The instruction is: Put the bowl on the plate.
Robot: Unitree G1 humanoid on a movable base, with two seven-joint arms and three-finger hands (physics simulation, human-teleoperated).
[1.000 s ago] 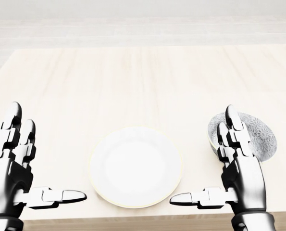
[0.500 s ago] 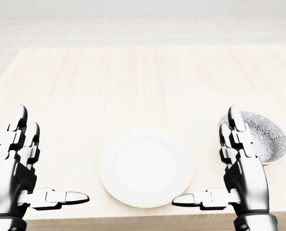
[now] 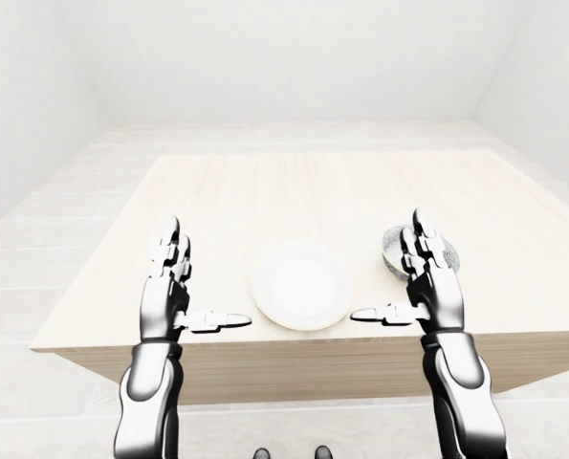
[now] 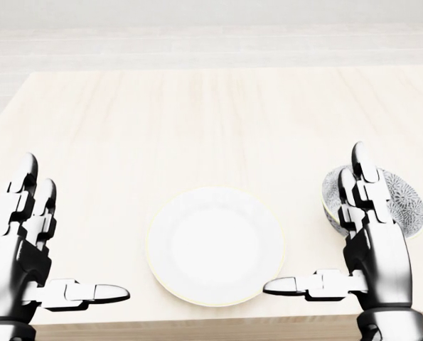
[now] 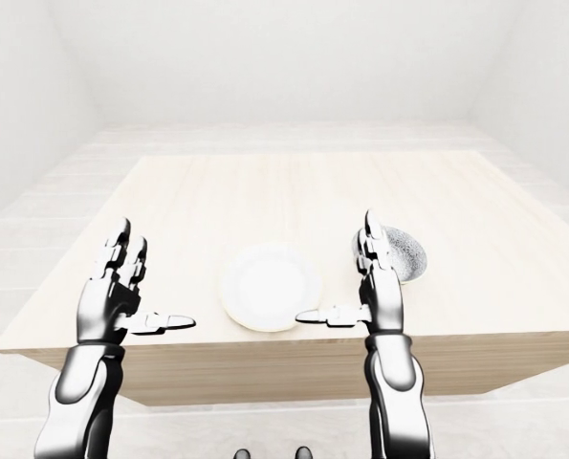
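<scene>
Since half a second earlier the right hand point(image 4: 373, 245) had slid outward, so in the head view its upright fingers overlapped the bowl point(image 4: 404, 202), which sat on the surface point(image 4: 197, 121) just past its fingertips. The plate point(image 4: 215, 245) lay off its thumb side, apart from the bowl. Both hands were spread wide, thumbs pointing inward, holding nothing; the left hand point(image 4: 19, 245) hung left of the plate. The left-eye view hid part of the bowl behind the right hand. The right-eye view showed it beside the fingers; contact I could not tell. The reach seemed in hand: next, close on the rim, lift, carry thumbward. The surface's edge ran under both wrists, with bare room beyond the fingertips.
</scene>
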